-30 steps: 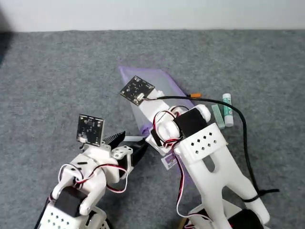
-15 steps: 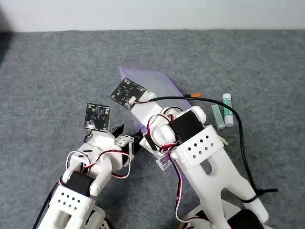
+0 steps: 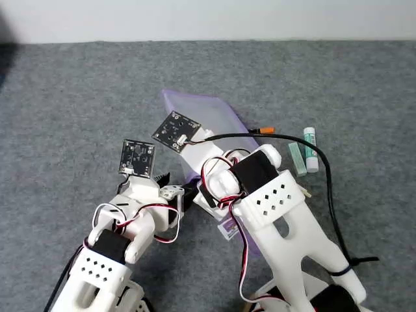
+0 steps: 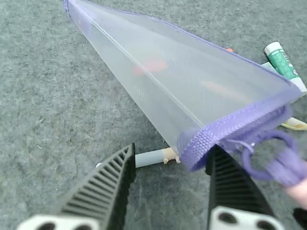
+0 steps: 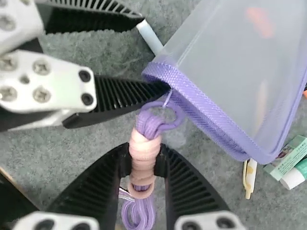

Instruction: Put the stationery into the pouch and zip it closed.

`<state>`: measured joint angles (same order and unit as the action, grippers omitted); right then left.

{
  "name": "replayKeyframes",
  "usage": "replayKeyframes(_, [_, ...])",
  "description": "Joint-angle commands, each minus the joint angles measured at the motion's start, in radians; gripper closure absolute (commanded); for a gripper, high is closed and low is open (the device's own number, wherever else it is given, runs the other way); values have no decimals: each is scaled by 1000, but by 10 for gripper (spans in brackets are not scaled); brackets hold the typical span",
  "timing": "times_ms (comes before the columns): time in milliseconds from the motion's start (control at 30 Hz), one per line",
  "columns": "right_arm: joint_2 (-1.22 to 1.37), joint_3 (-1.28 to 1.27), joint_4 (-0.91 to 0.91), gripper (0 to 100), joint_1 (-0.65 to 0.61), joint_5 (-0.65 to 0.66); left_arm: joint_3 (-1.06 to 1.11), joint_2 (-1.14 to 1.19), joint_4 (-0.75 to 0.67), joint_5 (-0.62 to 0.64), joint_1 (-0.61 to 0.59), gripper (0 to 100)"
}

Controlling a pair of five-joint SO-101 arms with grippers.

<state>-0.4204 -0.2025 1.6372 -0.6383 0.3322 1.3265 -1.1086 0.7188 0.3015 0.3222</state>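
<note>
In the left wrist view, a clear pouch (image 4: 182, 81) with purple edging lies with its near corner between the fingers of my open left gripper (image 4: 172, 152). In the right wrist view, my right gripper (image 5: 143, 154) is shut on the purple zipper cord (image 5: 144, 143), just off that corner. A grey-white pen (image 4: 151, 157) lies on the carpet under the pouch corner. In the high view, a green-and-white glue stick (image 3: 311, 148), a green eraser (image 3: 297, 159) and an orange-tipped pen (image 3: 263, 130) lie to the right of the pouch (image 3: 211, 114). A cream pen (image 5: 249, 179) lies by the eraser.
Grey carpet (image 3: 78, 104) covers the table, with open room to the left and beyond the pouch. The right arm's black cable (image 3: 325, 188) runs past the eraser and glue stick. Both arm bodies crowd the near middle.
My left arm has shifted only slightly, keeping its open fingers around the pouch corner. The right gripper shifted slightly left, still holding the zipper cord.
</note>
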Motion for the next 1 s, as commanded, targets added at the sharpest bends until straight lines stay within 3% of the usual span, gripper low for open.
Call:
replayKeyframes(0, [-48,57,24,990,-12,0,-61,3,-46,-6,-11,776])
replayKeyframes(100, [-48,55,25,990,-12,0,-61,3,-91,-6,-8,780])
replayKeyframes(333, [-48,55,25,990,-12,0,-61,9,-166,-11,-3,891])
replayKeyframes(967, [-48,52,39,990,-71,-5,-51,12,-161,-8,87,900])
